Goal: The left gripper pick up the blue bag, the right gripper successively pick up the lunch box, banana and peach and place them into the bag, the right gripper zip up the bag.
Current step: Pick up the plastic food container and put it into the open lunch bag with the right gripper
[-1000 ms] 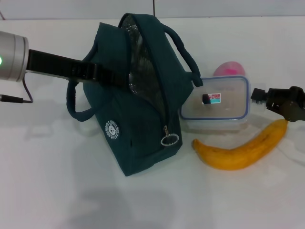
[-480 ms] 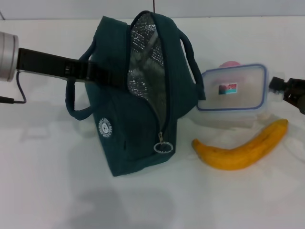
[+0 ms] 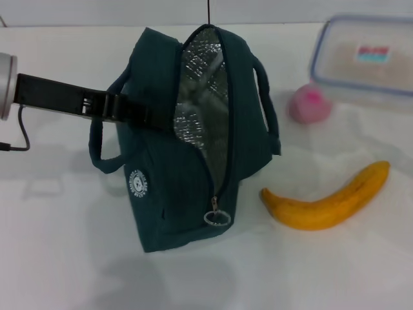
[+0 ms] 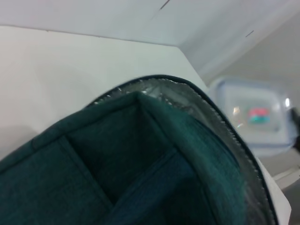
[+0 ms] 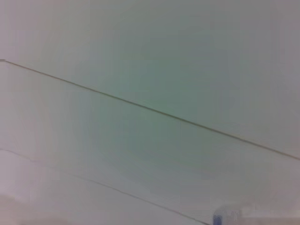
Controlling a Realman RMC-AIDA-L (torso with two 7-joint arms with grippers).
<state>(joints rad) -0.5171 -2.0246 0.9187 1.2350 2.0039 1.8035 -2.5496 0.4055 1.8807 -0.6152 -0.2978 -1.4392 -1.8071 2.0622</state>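
Blue bag (image 3: 187, 142) open, foil-lined

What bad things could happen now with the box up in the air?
The lunch box might bump the blue bag rim, because the opening looks narrow. The left hand grips only one side, so the tilted bag could tip. If the box drops, it could hit the peach or banana.
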